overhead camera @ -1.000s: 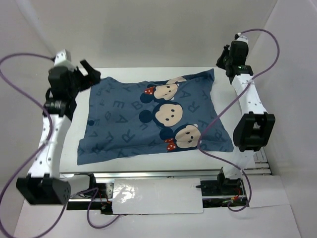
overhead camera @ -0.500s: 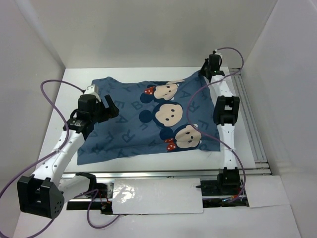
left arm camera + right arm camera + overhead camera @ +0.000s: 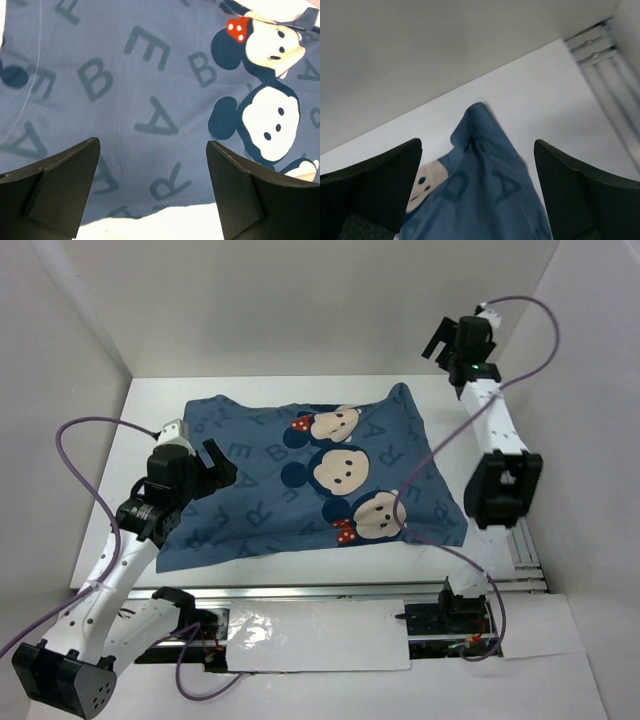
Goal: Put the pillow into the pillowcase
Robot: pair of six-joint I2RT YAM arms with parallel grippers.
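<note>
The blue pillowcase (image 3: 310, 475), printed with pale letters and mouse faces, lies spread and slightly puffed on the white table. The pillow is hidden from every view. My left gripper (image 3: 215, 464) hovers open over the case's left part; in the left wrist view its fingers (image 3: 55, 190) frame lettered blue cloth (image 3: 150, 100) and the case's near edge, holding nothing. My right gripper (image 3: 440, 343) hangs open in the air above the far right corner. The right wrist view shows that peaked corner (image 3: 480, 170) lying free below the spread fingers (image 3: 585, 195).
An aluminium rail (image 3: 525, 540) runs along the table's right side and shows again as a rail (image 3: 600, 65) in the right wrist view. White walls close in on three sides. Purple cables loop off both arms. A shiny sheet (image 3: 320, 632) covers the front ledge.
The right gripper has opened, let go of the case's far right corner and lifted back to the right. The left arm has come from the far left corner to over the case's left part.
</note>
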